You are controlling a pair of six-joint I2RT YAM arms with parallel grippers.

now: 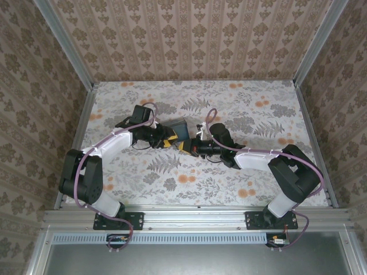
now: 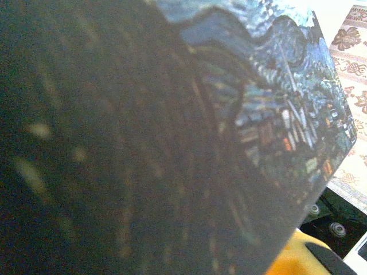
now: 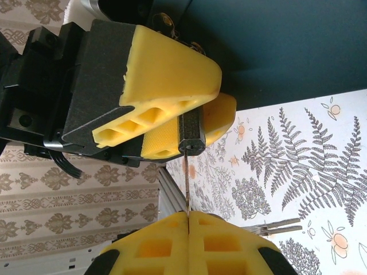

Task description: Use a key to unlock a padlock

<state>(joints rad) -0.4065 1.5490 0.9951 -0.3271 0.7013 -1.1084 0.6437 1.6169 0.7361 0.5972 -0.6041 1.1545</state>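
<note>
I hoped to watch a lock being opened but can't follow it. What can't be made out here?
- Top view: where the left hand and right hand meet, details are too small.
- Left wrist view: a dark painted surface against the lens is blurred and blocks what lies beyond.
- Right wrist view: the metal strip's lower end is hidden between the right hand's shut fingers; the black piece above it is unidentifiable.

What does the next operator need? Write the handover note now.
Left gripper: clamped on a small black body, apparently the padlock, beside the blue printed box.
Right gripper: shut on the key, blade reaching the padlock.
Done: key presented, seemingly inserted.
Left: turn it and open the lock.
</note>
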